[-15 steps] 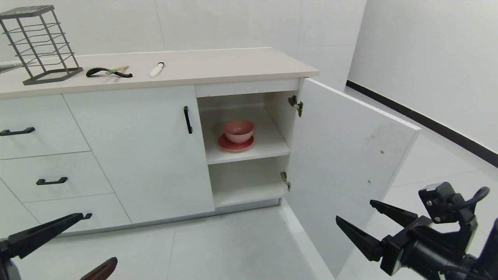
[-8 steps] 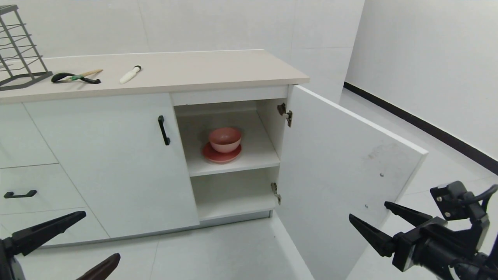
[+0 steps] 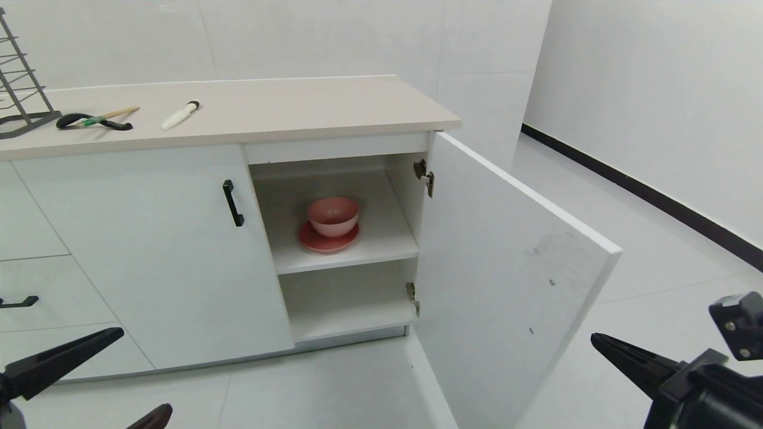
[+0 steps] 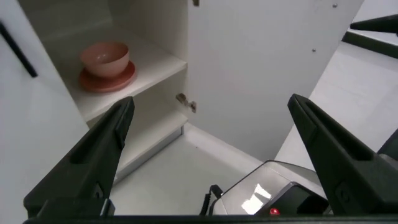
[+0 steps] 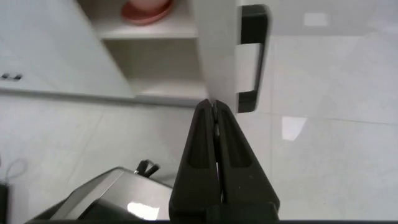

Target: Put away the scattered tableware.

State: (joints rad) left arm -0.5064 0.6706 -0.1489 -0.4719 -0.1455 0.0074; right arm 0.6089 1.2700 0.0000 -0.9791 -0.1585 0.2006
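Rack [image 3: 28, 121] cut off at frame edge, right gripper [image 5: 214, 106] partly cut off too. Pink bowl [image 3: 333, 215] on red plate [image 3: 326, 245], upper cupboard shelf [image 3: 387, 238], door [image 3: 506, 286] open. Left gripper [image 4: 211, 101] low, fingers wide apart. Right gripper beside door, fingers pressed together.

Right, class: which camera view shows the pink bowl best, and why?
Head view: the pink bowl sits whole and unblocked on its red plate on the upper shelf. The left wrist view shows the bowl whole too, beyond the left gripper. The right wrist view crops the bowl at the edge.
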